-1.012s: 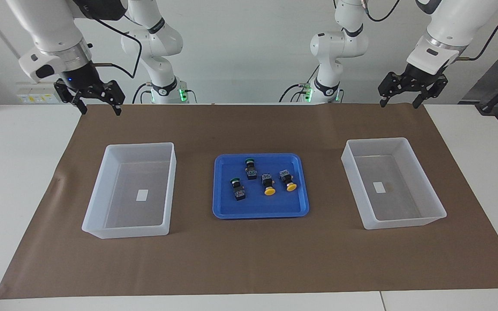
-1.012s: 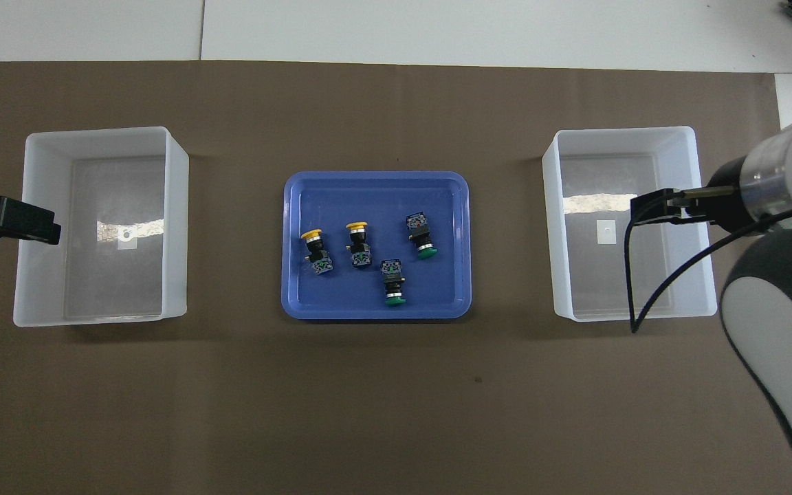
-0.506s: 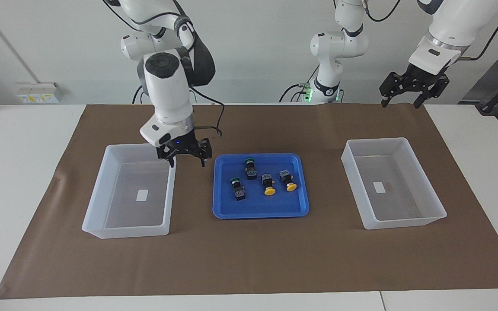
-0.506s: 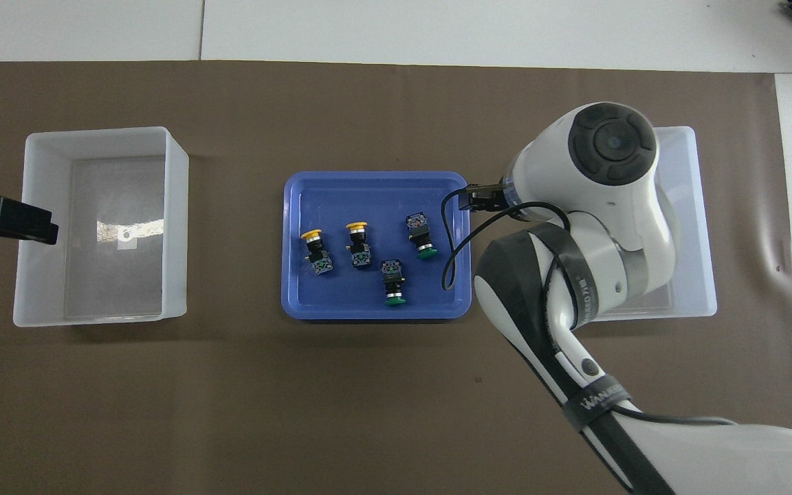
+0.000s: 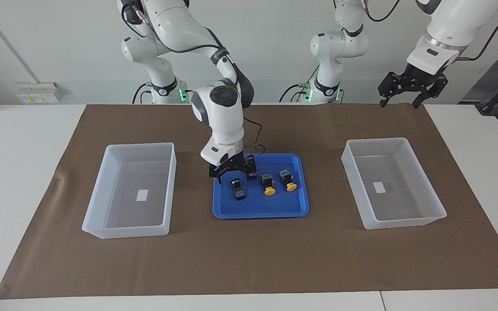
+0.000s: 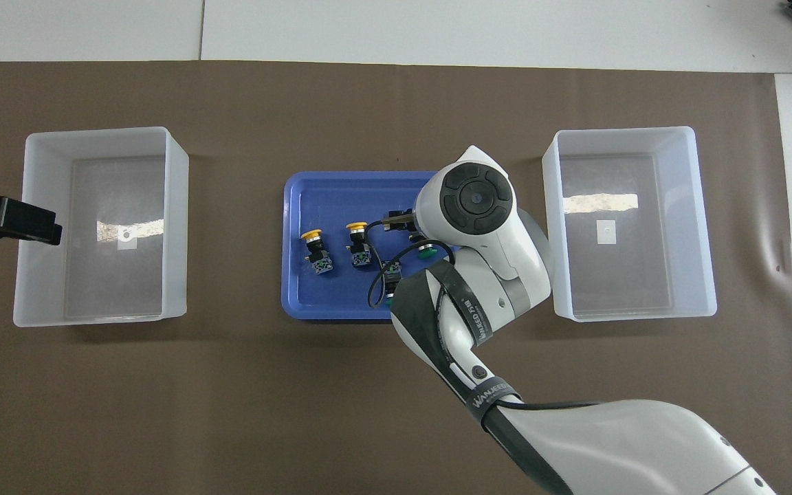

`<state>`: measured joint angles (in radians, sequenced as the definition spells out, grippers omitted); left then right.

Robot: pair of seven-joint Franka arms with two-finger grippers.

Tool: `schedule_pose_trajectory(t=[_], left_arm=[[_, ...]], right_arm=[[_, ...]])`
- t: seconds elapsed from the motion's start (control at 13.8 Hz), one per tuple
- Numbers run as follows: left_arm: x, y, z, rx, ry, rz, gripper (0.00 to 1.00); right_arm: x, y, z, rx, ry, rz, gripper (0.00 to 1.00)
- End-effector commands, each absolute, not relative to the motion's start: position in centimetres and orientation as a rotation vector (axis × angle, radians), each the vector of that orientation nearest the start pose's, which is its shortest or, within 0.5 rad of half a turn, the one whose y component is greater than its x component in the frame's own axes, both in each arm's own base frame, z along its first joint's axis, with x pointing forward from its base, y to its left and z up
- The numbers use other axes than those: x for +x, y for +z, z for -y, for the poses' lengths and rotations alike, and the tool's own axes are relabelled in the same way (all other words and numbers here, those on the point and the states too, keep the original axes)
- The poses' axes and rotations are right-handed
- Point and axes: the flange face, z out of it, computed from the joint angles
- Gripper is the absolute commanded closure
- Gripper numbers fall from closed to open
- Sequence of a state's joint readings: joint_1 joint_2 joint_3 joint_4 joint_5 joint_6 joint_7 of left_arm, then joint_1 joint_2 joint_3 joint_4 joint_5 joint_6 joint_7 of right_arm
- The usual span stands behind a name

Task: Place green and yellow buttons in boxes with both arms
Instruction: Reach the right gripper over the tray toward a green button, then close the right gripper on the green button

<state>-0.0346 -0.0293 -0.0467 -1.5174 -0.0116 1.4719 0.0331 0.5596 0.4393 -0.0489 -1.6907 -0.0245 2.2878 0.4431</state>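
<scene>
the right gripper [image 5: 233, 174] hangs low over the blue tray [image 5: 236, 211] at the middle of the surface, its fingers spread wide, one to each side of the green button [image 5: 233, 180] that lies on the tray's side toward the right arm's end. the step in hand looks like the first pick, not yet closed: the fingers seem just above that button, not gripping it. a second green button [image 6: 426, 251] lies nearer the robots in the tray and is mostly covered by the right gripper in the facing view only. the two yellow buttons [image 5: 269, 190] [image 5: 291, 186] lie side by side in the tray toward the left arm's end, untouched. both boxes, one [image 5: 102, 172] at the right arm's end and one [image 5: 426, 181] at the left arm's end, hold nothing but their stickers, so the task is at its start. the left gripper [image 5: 407, 96] waits high over the outer side of the box at the left arm's end, fingers open. next, the right gripper likely needs a short drop to bracket the button's black body, a firm close, then a lift clear of the tray rim before carrying to its own box.
</scene>
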Motion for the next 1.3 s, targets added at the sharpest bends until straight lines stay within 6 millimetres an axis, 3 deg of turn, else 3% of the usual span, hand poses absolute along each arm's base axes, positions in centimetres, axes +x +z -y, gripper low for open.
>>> schedule_pose_trajectory(t=[0.0, 0.22, 0.58, 0.65, 0.72, 1.01, 1.16, 1.23], left_arm=[[52.7, 65.9, 4.6, -3.145, 0.022, -0.161, 0.00], [52.7, 66.0, 4.8, -3.145, 0.025, -0.166, 0.00], [52.4, 65.8, 4.9, -3.144, 0.042, -0.166, 0.00], [52.3, 65.8, 5.0, -3.144, 0.042, -0.170, 0.00], [52.4, 65.8, 5.2, -3.144, 0.039, -0.168, 0.00], [52.7, 65.5, 5.3, -3.145, -0.011, -0.168, 0.00], [52.6, 65.1, 6.5, -3.144, -0.018, -0.184, 0.00], [52.6, 64.5, 7.1, -3.146, -0.040, -0.167, 0.00]], right_arm=[[59.7, 33.4, -34.6, -3.097, -0.269, 0.197, 0.00], [59.1, 31.6, -34.5, -3.104, -0.247, 0.259, 0.00], [58.2, 29.9, -33.7, -3.128, -0.199, 0.325, 0.27], [58.2, 29.9, -33.6, -3.128, -0.197, 0.325, 0.47], [58.2, 29.9, -33.7, -3.130, -0.195, 0.318, 0.99], [58.6, 32.1, -33.6, -3.133, -0.197, 0.248, 1.00], [58.6, 37.2, -32.1, -3.118, -0.220, 0.199, 1.00], [58.8, 40.1, -30.3, -3.115, -0.236, 0.164, 1.00]])
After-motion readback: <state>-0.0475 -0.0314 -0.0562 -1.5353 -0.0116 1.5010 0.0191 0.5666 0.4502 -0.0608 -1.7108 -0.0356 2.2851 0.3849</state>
